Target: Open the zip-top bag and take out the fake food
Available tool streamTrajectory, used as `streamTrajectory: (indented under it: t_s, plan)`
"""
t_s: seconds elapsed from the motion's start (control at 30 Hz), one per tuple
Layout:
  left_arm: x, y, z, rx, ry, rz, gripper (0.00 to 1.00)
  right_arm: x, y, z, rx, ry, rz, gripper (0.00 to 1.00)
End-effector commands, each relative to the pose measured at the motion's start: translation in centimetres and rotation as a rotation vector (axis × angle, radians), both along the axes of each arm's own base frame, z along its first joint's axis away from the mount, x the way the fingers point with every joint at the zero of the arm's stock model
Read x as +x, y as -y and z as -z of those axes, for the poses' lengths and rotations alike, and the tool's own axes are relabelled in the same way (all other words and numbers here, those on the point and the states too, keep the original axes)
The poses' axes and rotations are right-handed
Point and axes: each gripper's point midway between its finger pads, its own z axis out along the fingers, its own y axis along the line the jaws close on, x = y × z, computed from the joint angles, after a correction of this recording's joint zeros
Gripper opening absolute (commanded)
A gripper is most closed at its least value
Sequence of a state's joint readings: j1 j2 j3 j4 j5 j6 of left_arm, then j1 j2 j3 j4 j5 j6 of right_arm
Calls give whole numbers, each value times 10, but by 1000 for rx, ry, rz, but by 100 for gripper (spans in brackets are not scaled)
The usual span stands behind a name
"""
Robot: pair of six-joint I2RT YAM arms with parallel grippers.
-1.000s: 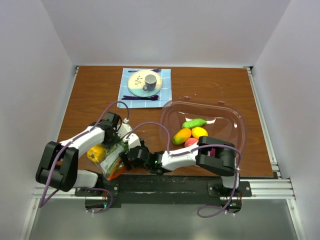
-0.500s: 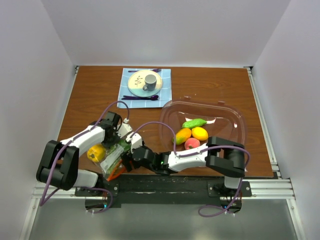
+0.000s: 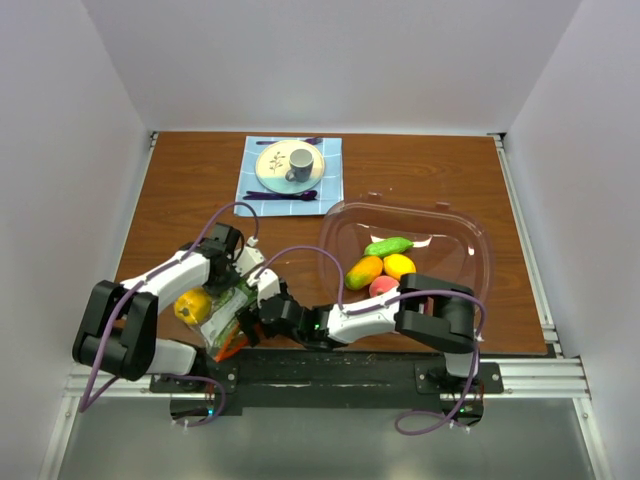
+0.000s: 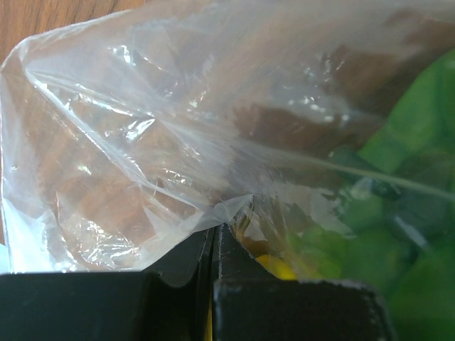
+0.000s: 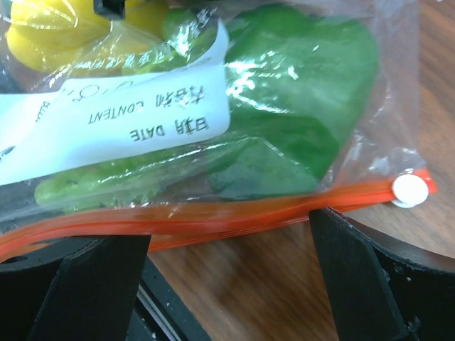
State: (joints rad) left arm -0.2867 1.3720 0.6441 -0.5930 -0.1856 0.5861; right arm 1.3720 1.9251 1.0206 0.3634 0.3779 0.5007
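1. The zip-top bag (image 3: 228, 312) lies flat on the table, well to the left of the clear plastic bowl (image 3: 470, 232). A green pepper (image 5: 298, 92), a yellow fruit (image 5: 50, 28) and a white label (image 5: 106, 121) show through the film.
2. The left gripper (image 4: 213, 245) is pressed fully shut on a fold of the bag's clear plastic, on the bag edge farther from the robot. That makes a good anchor, provided it does not tear the thin film.
3. The right gripper (image 5: 227, 234) stands wide open and holds nothing. Its fingers straddle the orange-red zipper strip (image 5: 213, 222) on the bag's near edge.
4. The white slider (image 5: 410, 190) sits at one end of the strip, outside the fingers. The visible stretch looks open, so taking out the food seems to be the step in hand.
5. To do it well, the right gripper should reach through the open mouth to the food. It should close squarely on a piece of food, not on loose film, and draw it out of the bag while the left gripper holds tension.
6. A pink peach (image 3: 383, 286) and other pieces already lie in the bowl.
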Motion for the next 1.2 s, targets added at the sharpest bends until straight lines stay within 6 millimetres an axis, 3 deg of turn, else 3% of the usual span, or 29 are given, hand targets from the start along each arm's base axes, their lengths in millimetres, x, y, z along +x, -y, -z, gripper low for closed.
streamTrajectory:
  t_s: [0.0, 0.13, 0.33, 0.7, 0.8, 0.83, 0.9, 0.93, 1.0, 1.03, 1.1, 1.17]
  plan:
    - [-18, 7, 8, -49, -74, -2, 0, -3, -15, -18, 76, 35, -1, 95]
    - [-21, 8, 10, -53, -87, 1, 0, 10, -6, -19, 70, 79, 76, 99]
    - [-22, 9, 11, -59, -93, 2, 0, 36, -4, -38, 81, 208, 186, 99]
    - [-29, 12, 11, -81, -115, 28, 0, 46, -25, -15, -21, 256, 184, 98]
    - [-30, 12, 11, -85, -117, 30, 0, 46, -25, -17, -18, 260, 179, 89]
    - [-31, 12, 12, -84, -120, 32, 0, 45, -23, -15, -23, 261, 176, 82]
    - [-32, 10, 13, -77, -115, 33, 0, 44, -21, -27, 3, 267, 172, 73]
    - [-33, 10, 14, -75, -117, 33, 0, 43, -15, -25, -5, 265, 170, 66]
    - [-31, 8, 15, -62, -106, 30, 0, 40, -10, -43, 32, 264, 177, 60]
    - [-33, 7, 17, -61, -112, 28, 0, 37, 1, -36, 14, 259, 173, 58]
    - [-33, 7, 19, -61, -117, 22, 0, 30, 9, -51, 51, 244, 172, 53]
    - [-31, 7, 20, -57, -118, 13, 0, 19, 23, -45, 31, 233, 153, 46]
